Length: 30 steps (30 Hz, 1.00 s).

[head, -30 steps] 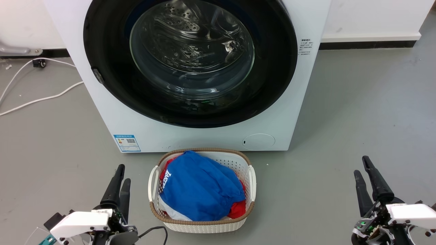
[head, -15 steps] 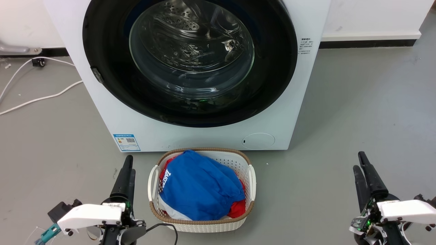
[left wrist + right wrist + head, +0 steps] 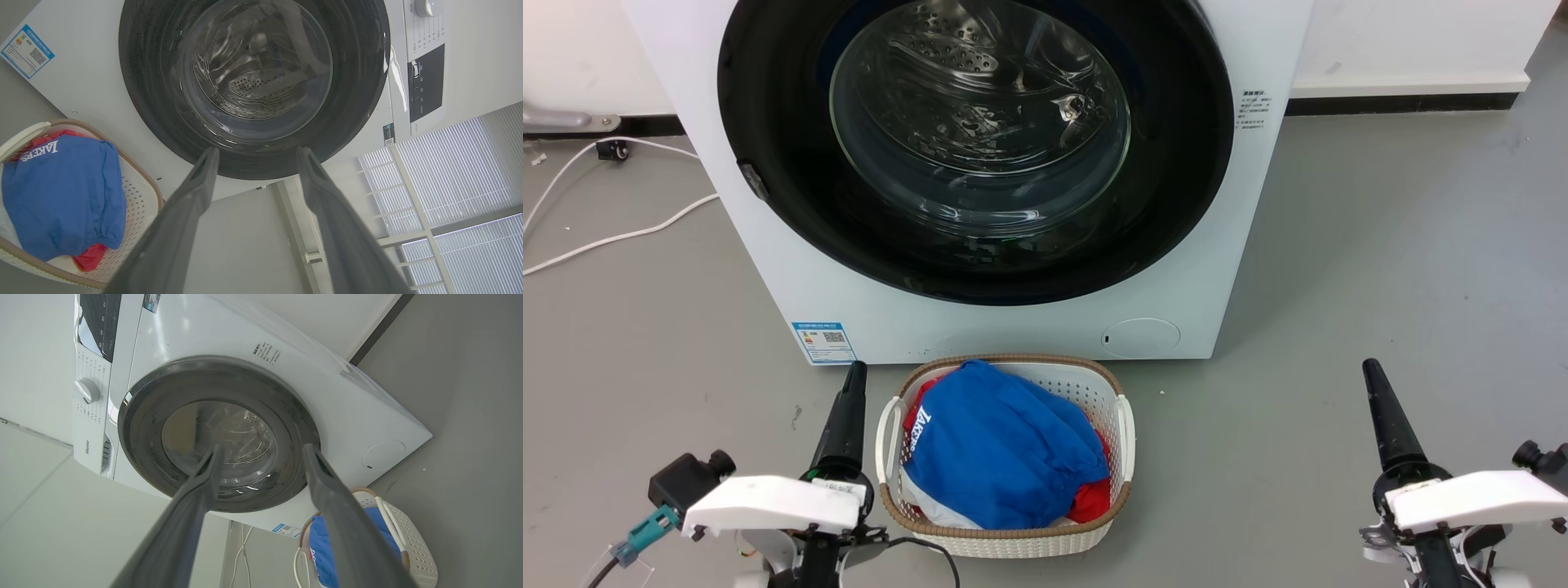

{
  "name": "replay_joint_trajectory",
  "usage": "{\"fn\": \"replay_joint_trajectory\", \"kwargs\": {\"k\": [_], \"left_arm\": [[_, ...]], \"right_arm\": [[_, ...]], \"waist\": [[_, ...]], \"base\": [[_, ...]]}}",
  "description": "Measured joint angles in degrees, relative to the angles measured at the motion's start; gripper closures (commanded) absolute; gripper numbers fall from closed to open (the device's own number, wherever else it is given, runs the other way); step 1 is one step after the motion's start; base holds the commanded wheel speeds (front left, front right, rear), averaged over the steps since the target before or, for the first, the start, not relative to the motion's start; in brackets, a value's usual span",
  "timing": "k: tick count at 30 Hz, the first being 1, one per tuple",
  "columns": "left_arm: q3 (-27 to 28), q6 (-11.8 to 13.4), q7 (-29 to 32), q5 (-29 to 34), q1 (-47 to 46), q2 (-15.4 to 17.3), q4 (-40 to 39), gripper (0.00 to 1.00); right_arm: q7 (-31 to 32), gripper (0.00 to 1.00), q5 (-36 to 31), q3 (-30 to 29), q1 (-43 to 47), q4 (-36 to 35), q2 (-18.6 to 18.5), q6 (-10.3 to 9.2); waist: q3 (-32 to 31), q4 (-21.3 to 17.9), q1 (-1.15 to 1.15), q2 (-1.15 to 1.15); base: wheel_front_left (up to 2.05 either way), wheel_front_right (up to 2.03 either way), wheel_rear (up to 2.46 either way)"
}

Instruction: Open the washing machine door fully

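Note:
The washing machine door (image 3: 1176, 163) is a large glossy black ring around a clear glass bowl, lying flush against the white machine front. It also appears in the left wrist view (image 3: 155, 102) and the right wrist view (image 3: 286, 416). My left gripper (image 3: 854, 371) hovers low at the left of the basket, well short of the door, its fingers stacked edge-on in the head view. My right gripper (image 3: 1369, 367) is at the lower right over bare floor. Each wrist view shows its own gripper, left (image 3: 258, 150) and right (image 3: 262, 446), open with nothing held.
A white laundry basket (image 3: 1123, 425) holding a blue garment (image 3: 1005, 445) stands on the grey floor right in front of the machine. A small round white flap (image 3: 1140, 337) sits low on the front. White cables (image 3: 605, 237) lie at the left.
Both wrists have rolled, so each finger pair now lines up edge-on. The left gripper has moved right and forward towards the machine; the right has shifted slightly left. The door has not moved.

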Motion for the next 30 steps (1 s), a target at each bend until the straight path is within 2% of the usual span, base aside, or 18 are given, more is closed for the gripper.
{"fn": "replay_joint_trajectory", "kwargs": {"k": [9,11,12,22,25,30], "left_arm": [[-0.57,0.00,-1.88,12.76,-0.69,0.13,0.03,0.00],[-0.76,0.00,-1.97,14.17,-0.73,0.20,0.09,0.00],[-1.13,0.00,-2.43,16.96,-0.88,0.36,0.24,0.00],[-3.28,0.02,-4.00,27.99,-1.78,1.88,1.55,0.00],[-4.45,0.76,-4.89,32.84,-1.88,2.52,1.83,0.00],[-5.66,1.46,-5.59,36.90,-2.02,3.36,2.05,0.00]], "right_arm": [[-1.37,0.00,-14.33,0.81,0.67,-0.80,-0.07,0.00],[-1.37,0.00,-15.61,0.82,0.68,-0.96,-0.07,0.00],[-1.38,0.00,-18.15,0.83,0.74,-1.29,-0.03,0.00],[-0.86,0.00,-28.00,0.87,0.92,-2.67,0.26,0.00],[-0.85,0.00,-32.43,0.66,1.16,-3.45,0.36,0.00],[-0.82,0.00,-37.02,0.82,1.72,-3.90,0.42,0.01]], "waist": [[0.08,-0.14,0.00,0.00],[0.08,-0.17,0.00,0.00],[0.10,-0.21,0.00,0.00],[0.19,-0.47,0.00,0.00],[0.16,-0.60,0.00,0.00],[0.06,-0.71,0.00,0.00]], "base": [[0.00,0.00,0.00],[0.00,0.00,0.00],[0.00,0.00,0.00],[0.00,0.00,0.00],[0.00,0.00,0.00],[0.00,0.00,0.00]]}}
